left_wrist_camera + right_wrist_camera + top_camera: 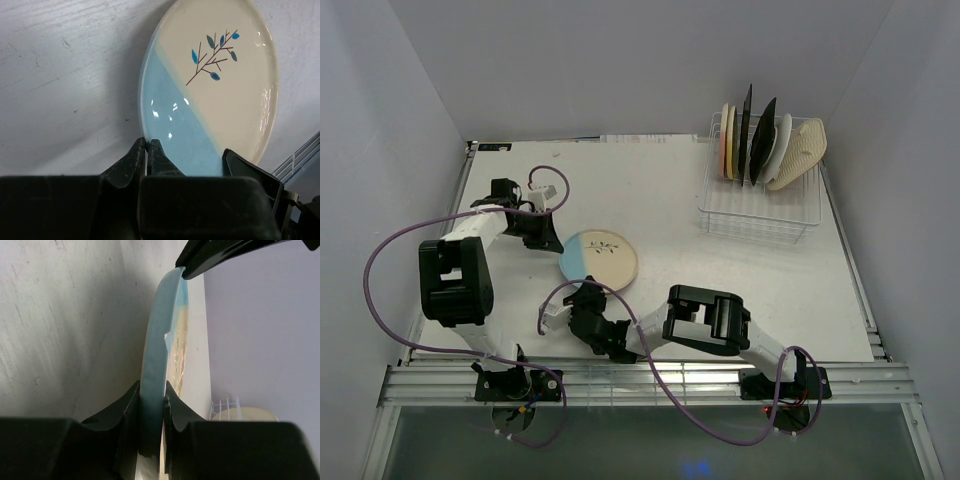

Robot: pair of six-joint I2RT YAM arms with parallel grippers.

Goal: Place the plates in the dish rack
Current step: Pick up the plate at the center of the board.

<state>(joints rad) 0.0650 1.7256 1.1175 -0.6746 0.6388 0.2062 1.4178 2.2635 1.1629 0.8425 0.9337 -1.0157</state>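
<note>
The round blue-cream plate (599,258) is held above the table left of centre. My right gripper (582,298) is shut on its near blue rim; in the right wrist view the gripper (151,390) clamps the plate (162,315) edge-on. My left gripper (552,240) is shut, its tips against the plate's left rim. In the left wrist view the closed gripper (149,145) meets the edge of the plate (215,100). The white wire dish rack (760,220) stands at the back right with several plates upright in it, round cream ones, black ones and a cream square one (800,155).
The left arm's purple cable (390,250) loops over the table's left edge. The right arm's link (705,320) lies along the near edge. The rack's near half (760,200) holds no plates. Grey walls close in on three sides.
</note>
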